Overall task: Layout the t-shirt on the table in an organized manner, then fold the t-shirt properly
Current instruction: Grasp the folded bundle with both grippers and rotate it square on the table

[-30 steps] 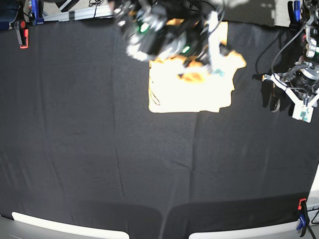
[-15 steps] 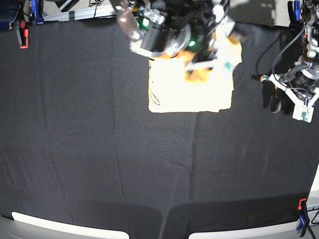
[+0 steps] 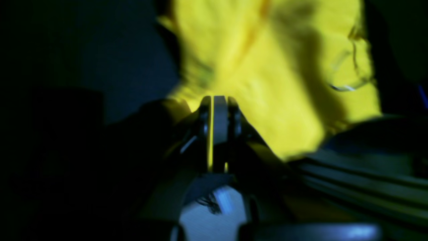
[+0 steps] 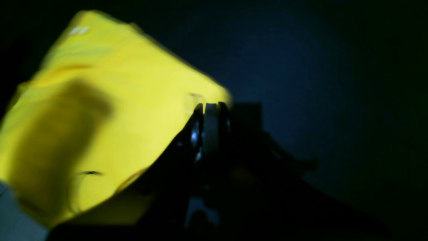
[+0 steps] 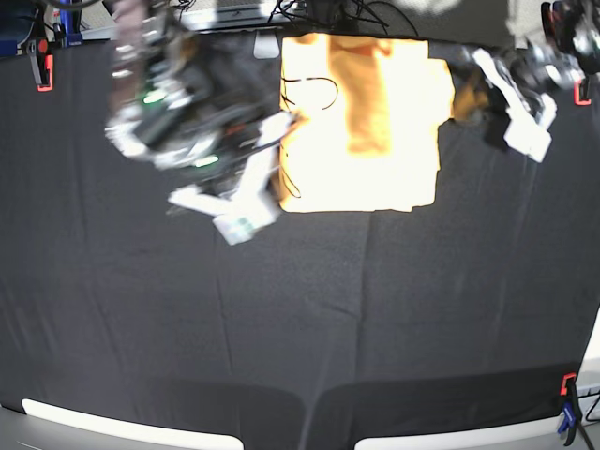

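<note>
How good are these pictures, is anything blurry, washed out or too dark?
Base view: the t-shirt is overexposed to near white, and both arms are smeared by motion blur. Left wrist view: very dark, soft focus, a broad shadow across the yellow cloth. Right wrist view: equally dark, the table almost black, the shirt's edges blurred.

arms [image 5: 178, 122]: black, green lights; claw [image 5: 246, 217] | white tips

Soft matt cotton t-shirt [image 5: 375, 122] on matt black cloth table [image 5: 281, 328].
</note>
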Tool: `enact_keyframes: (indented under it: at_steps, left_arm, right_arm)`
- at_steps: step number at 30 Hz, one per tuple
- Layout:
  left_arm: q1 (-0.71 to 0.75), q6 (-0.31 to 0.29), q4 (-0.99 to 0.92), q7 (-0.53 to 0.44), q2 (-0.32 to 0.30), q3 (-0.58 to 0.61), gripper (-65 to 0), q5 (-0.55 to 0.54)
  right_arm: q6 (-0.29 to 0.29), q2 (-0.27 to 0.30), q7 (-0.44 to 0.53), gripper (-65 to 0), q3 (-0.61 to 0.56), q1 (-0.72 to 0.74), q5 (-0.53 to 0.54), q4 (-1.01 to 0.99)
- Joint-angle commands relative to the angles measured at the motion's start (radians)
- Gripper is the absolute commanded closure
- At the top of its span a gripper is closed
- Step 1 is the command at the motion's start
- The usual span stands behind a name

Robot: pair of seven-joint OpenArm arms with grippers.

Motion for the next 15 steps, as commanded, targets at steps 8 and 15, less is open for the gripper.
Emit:
enact_keyframes:
  at_steps: [8,15]
  left_arm:
    - [0.079,-0.035,0.027,-0.002,0.085,0.200,0.0,0.186]
    - [0.079,0.035,0.016,-0.067,0.085,0.314,0.0,0.394]
  right_arm:
    - [0.003,0.119,0.024,0.0,0.092,0.011,0.031,-0.017]
    - [0.002,0.147,0.024,0.0,0.092,0.011,0.031,-0.022]
